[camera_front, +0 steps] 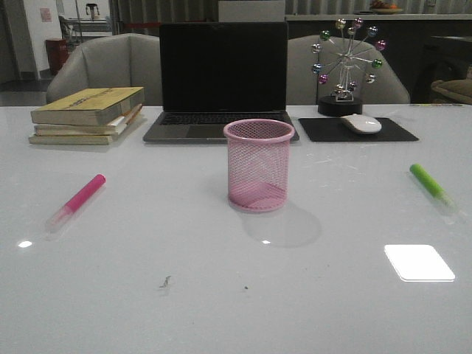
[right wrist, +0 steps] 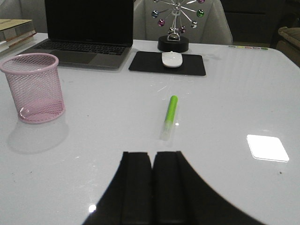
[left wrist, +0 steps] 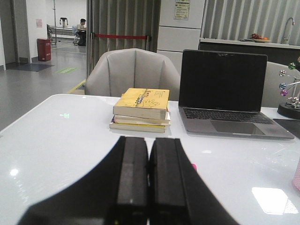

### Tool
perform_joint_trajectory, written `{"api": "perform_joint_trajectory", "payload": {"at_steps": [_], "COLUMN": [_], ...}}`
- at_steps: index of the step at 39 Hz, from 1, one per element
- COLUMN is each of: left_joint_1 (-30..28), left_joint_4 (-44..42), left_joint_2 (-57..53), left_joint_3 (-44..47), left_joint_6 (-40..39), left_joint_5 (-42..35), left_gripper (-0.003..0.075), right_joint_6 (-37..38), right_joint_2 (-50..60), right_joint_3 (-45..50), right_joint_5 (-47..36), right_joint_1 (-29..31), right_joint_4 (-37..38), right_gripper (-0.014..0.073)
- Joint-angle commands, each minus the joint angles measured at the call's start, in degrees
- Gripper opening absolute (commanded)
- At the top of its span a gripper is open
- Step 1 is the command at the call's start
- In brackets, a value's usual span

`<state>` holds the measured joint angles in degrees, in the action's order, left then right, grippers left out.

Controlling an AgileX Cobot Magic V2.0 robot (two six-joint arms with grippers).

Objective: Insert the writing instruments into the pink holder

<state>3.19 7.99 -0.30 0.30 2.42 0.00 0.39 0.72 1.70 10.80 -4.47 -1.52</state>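
The pink wire-mesh holder (camera_front: pixel 259 165) stands upright and empty at the middle of the table, also seen in the right wrist view (right wrist: pixel 33 87). A pink highlighter (camera_front: pixel 77 200) lies flat on the left; only its tip (left wrist: pixel 194 166) peeks past my left gripper's fingers. A lime green highlighter (camera_front: pixel 431 183) lies flat on the right, straight ahead of my right gripper (right wrist: pixel 153 157) and apart from it (right wrist: pixel 170 115). My left gripper (left wrist: pixel 149 143) is shut with nothing in it. The right gripper is shut and empty too. Neither gripper shows in the front view.
Behind the holder sits a black laptop (camera_front: pixel 221 81). A stack of books (camera_front: pixel 88 114) lies at the back left. At the back right are a white mouse (camera_front: pixel 361 123) on a black pad and a ball ornament (camera_front: pixel 345 66). Chairs stand behind the table.
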Motion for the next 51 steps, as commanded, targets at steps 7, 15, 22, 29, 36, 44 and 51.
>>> {"api": "perform_joint_trajectory", "payload": {"at_steps": [7, 15, 22, 29, 36, 44, 51], "left_joint_1": [-0.16, -0.16, -0.03, -0.03, -0.03, -0.03, -0.03], "left_joint_4": [-0.04, -0.04, -0.12, -3.13, -3.40, -3.40, -1.34], "left_joint_2": [-1.33, -1.33, -1.21, -0.72, 3.38, 14.34, 26.82], "left_joint_3": [0.22, 0.11, -3.44, -13.78, -24.83, -36.95, -43.64], "left_joint_6": [-0.18, -0.18, -0.18, -0.18, -0.18, -0.18, -0.18], "left_joint_5": [-6.20, -15.19, -15.97, -10.38, -0.73, 9.40, 19.67], "left_gripper": [0.0099, 0.0099, 0.0099, 0.0099, 0.0099, 0.0099, 0.0099], "right_joint_6": [-0.39, -0.39, 1.74, 1.82, 1.78, 1.78, 1.78], "right_joint_2": [0.88, 0.88, 0.88, 0.14, -4.45, -14.52, -25.01], "right_joint_3": [0.09, 0.09, -1.08, -13.66, -25.84, -35.05, -37.51], "right_joint_5": [-9.12, -13.83, -25.06, -17.45, -8.46, 0.78, 3.08], "right_joint_1": [0.28, 0.28, 0.10, 0.10, 0.10, 0.10, 0.10], "right_joint_4": [0.38, 0.32, -0.86, -0.75, 2.29, 4.28, 4.28], "right_gripper": [0.0029, 0.0029, 0.0029, 0.0030, 0.0030, 0.0030, 0.0030]}}
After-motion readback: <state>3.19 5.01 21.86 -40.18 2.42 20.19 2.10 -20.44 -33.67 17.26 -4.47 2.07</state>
